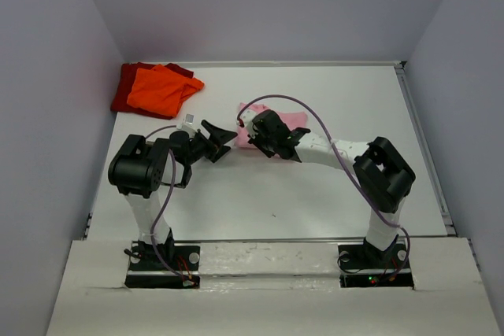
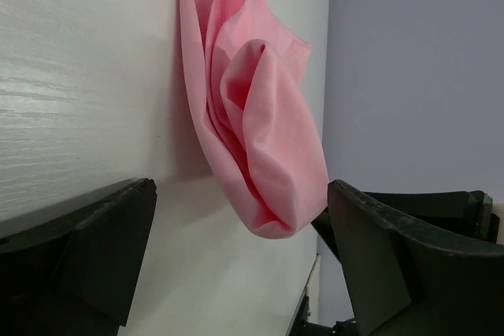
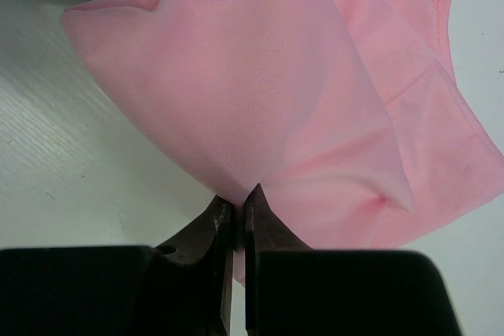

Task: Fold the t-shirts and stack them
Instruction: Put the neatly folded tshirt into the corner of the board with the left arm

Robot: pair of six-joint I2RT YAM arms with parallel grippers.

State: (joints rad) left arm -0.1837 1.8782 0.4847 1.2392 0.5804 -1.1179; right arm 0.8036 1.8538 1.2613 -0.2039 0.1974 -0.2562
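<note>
A white table [image 1: 315, 194] bears a light pink t-shirt [image 1: 290, 119]; well left of it and farther back lies a dark red t-shirt [image 1: 124, 92], overlapped by an orange t-shirt [image 1: 157, 90]

No text, label, brand, number or sign is legible in any of the three views. The light pink t-shirt [image 3: 276, 76] presents plain, unprinted cloth to both wrist cameras. The orange t-shirt [image 1: 161, 88] and the dark red t-shirt [image 1: 122, 88] are too small in the top view for any marking to be resolved.
</note>
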